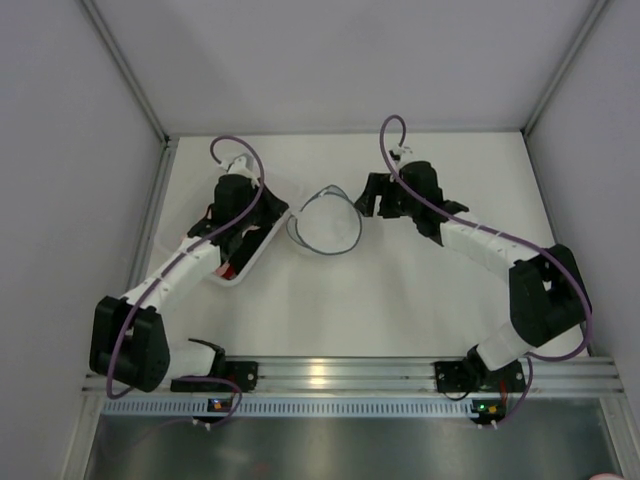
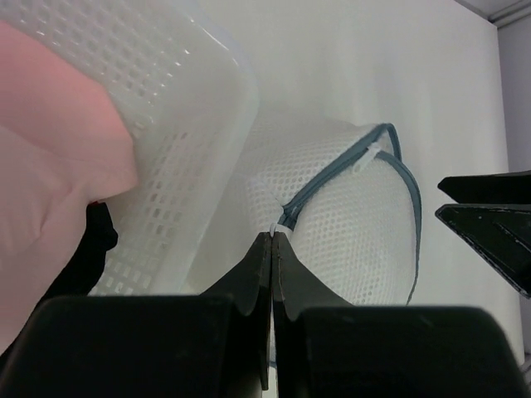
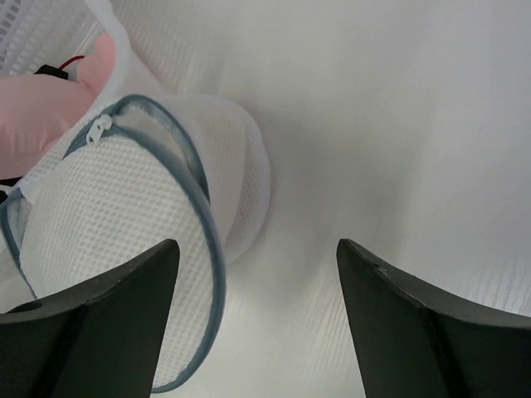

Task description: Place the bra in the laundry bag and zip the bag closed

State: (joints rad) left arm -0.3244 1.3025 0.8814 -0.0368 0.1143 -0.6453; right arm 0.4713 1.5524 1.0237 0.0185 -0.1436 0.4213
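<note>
From my remote station, left to right: a clear perforated plastic bin (image 2: 191, 108) sits at the left of the white table (image 1: 400, 290), with a pink cloth (image 2: 58, 149) bunched inside it and a black item (image 2: 91, 240) tucked beneath the cloth. The left arm reaches out over this bin. Its left claw (image 2: 272, 242) is pressed fully together, the 2 fingers meeting on a small white tab at the near edge of the laundry bag (image 1: 325, 225). The bag, a round white mesh pouch with a blue-grey rim, is held up by the left claw in the middle of the scene, right up against the bin's right-hand wall. A white zipper pull (image 3: 98, 128) sits on the rim at the side of the bag away from the pinched tab. I cannot tell from either wrist camera whether the zip is fully run around. Nor can I make out the bra through the mesh, so I cannot say whether it lies inside. On the right, the right claw (image 3: 255, 247) stands wide apart with nothing between its fingers, just beside the bag's right edge and above bare table. In the overhead view the 2 claws face each other across the pouch.
</note>
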